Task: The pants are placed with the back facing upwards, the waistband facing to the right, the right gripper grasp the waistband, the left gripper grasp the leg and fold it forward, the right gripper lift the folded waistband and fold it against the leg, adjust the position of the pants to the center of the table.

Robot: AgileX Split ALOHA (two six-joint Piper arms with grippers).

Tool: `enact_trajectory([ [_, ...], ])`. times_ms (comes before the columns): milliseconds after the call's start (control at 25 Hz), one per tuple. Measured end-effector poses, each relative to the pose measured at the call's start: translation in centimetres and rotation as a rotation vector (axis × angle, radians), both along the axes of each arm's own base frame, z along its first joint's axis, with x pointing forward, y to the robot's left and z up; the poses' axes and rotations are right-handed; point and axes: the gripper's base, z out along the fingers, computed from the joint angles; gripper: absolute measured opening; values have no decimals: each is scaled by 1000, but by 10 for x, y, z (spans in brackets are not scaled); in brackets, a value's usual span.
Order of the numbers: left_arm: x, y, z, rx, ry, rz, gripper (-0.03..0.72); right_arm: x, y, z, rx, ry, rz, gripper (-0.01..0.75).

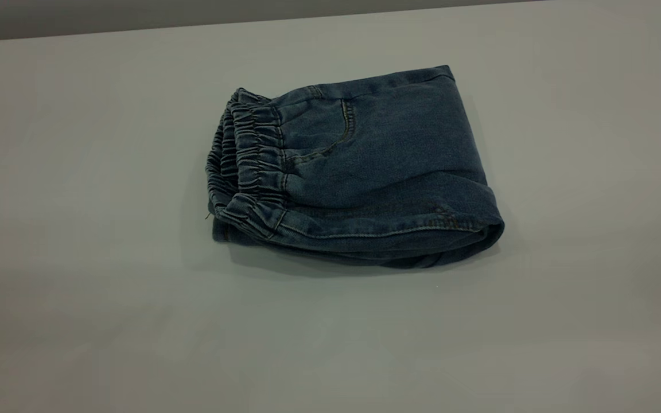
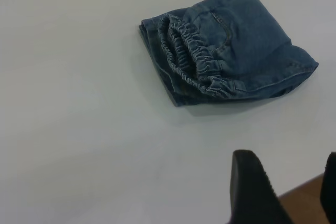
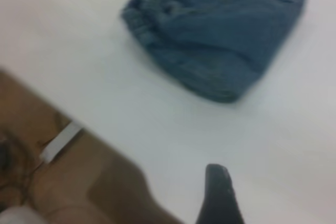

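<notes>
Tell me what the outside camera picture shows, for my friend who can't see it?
Folded blue jeans shorts lie alone on a white table. Their crinkly stretchy waistband faces the picture's left, beside a stitched pocket. No robot arms show.

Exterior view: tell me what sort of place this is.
Probably a lab or test bench rather than a home: a large plain white matte tabletop holding only one folded pair of blue washed-denim pants, with no robot arm in view.
</notes>
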Motion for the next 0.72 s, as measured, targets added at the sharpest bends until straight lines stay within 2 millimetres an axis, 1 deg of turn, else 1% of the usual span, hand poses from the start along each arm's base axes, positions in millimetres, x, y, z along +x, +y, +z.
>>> enact_trajectory([
  [160, 0, 0, 0, 0, 0, 0, 312, 0, -4, 0, 5, -22, -217, 416],
  [320, 0, 0, 0, 0, 0, 0, 312, -12, -7, 1, 33, -108, -373, 416],
  [480, 0, -1, 0, -4, 1, 22, 312, -17, -8, 1, 40, -136, -408, 416],
  [720, 2, -1, 0, -4, -3, 188, 312, -17, -8, 1, 40, -136, -407, 412],
])
